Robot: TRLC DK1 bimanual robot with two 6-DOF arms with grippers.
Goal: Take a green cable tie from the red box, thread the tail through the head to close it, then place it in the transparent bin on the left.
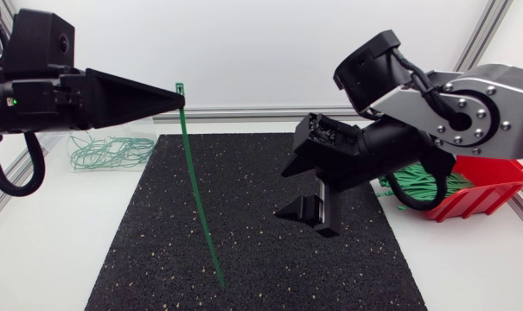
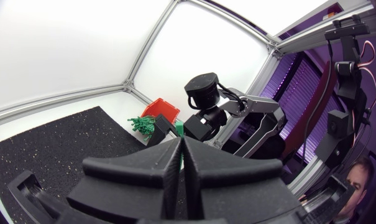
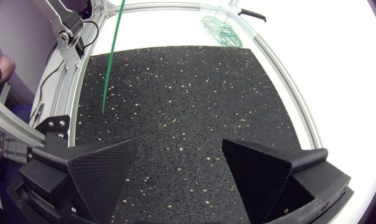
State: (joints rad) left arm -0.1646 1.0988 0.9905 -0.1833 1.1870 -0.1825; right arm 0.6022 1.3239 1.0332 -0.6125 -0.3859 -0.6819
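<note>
My left gripper (image 1: 176, 97) is shut on the head end of a green cable tie (image 1: 196, 190), holding it high over the mat. The tie hangs straight down, its tail tip just above the mat's front part. In the left wrist view the fingers (image 2: 175, 163) are pressed together, with the green head (image 2: 179, 129) at their tips. My right gripper (image 1: 315, 216) stands open over the mat's middle, to the right of the tie and apart from it. In the right wrist view its fingers (image 3: 107, 171) are wide apart with nothing between them, and the tie (image 3: 111, 62) hangs ahead of them.
The red box (image 1: 490, 186) with several green ties stands at the right, behind my right arm. The transparent bin (image 1: 110, 151) with looped green ties sits at the back left. A black speckled mat (image 1: 261, 259) covers the table's middle.
</note>
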